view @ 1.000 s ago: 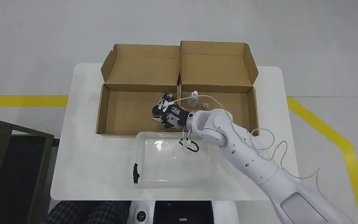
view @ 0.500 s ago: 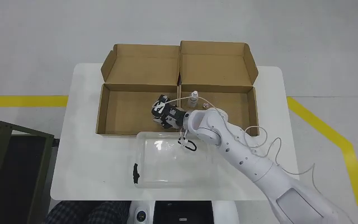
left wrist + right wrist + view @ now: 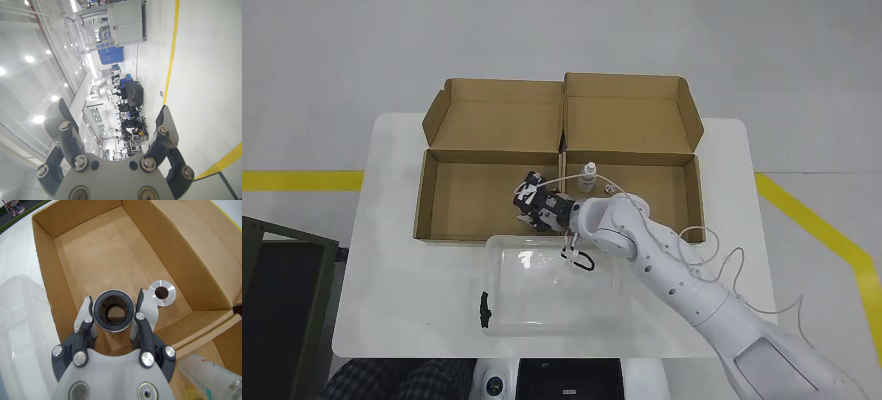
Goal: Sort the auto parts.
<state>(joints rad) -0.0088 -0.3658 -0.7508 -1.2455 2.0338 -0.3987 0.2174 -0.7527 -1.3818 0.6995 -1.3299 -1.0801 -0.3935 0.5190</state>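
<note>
Opening around bearing [image 3: 97,313], right claw [image 3: 115,297] in box [image 3: 117,256], silver flange [image 3: 169,289] beside

**Legible text: none**

Red and teal print on clear bottle [image 3: 206,376]: too blurred to read. White mark on blue cabinets [image 3: 111,55] in the hall behind: too small to make out. Small black tag [image 3: 161,93] on floor [image 3: 208,75] beside yellow line [image 3: 171,56]: unreadable.
</note>
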